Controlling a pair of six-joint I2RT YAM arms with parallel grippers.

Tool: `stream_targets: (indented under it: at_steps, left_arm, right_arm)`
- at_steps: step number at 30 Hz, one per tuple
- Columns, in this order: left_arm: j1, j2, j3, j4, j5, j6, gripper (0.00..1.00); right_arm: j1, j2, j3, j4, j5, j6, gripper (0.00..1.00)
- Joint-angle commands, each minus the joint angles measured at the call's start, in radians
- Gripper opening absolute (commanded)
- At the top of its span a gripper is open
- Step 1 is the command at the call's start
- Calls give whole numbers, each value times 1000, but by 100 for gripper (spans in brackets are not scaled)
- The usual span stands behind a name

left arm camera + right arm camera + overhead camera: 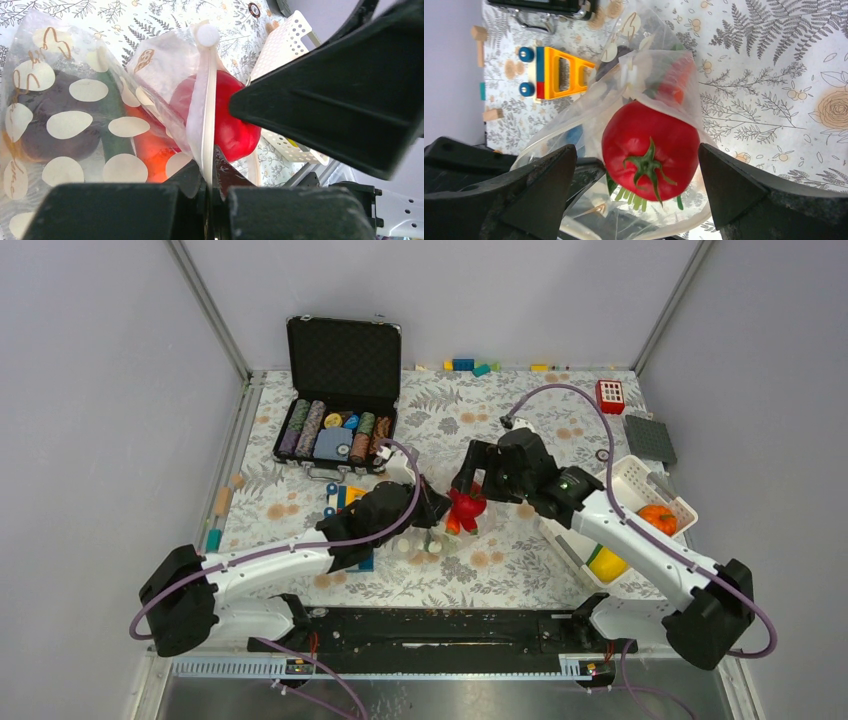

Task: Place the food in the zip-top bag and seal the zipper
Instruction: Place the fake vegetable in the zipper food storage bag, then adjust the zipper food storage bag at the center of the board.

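The dotted clear zip-top bag [428,540] lies mid-table with its mouth held up. My left gripper [432,512] is shut on the bag's zipper edge [209,115], pinching the white strip between its jaws [210,186]. A red tomato [650,154] sits in the bag's open mouth and also shows in the top view [466,507] and left wrist view [235,125]. My right gripper [635,151] is wide open around the tomato, with neither finger touching it. Inside the bag [75,115] are a dark piece, a green piece and an orange carrot [150,150].
A white slotted basket [628,480] at the right holds an orange pumpkin [657,518] and a yellow piece [605,563]. An open poker-chip case [340,390] stands at the back left. A yellow and blue toy [554,72] and loose blocks lie left of the bag.
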Motion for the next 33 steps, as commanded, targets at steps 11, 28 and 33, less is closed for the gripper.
stream_targets:
  at_steps: [11, 28, 33]
  left_arm:
    - [-2, -60, -22, 135, -39, -18, 0]
    - [-1, -62, -24, 130, -30, -22, 0]
    - [-2, -66, -25, 128, -28, -21, 0]
  right_arm:
    - [6, -231, -48, -103, 167, -47, 100]
    - [-17, -215, -252, 0, 130, 84, 88]
    - [-25, -149, -289, 117, 49, 121, 81]
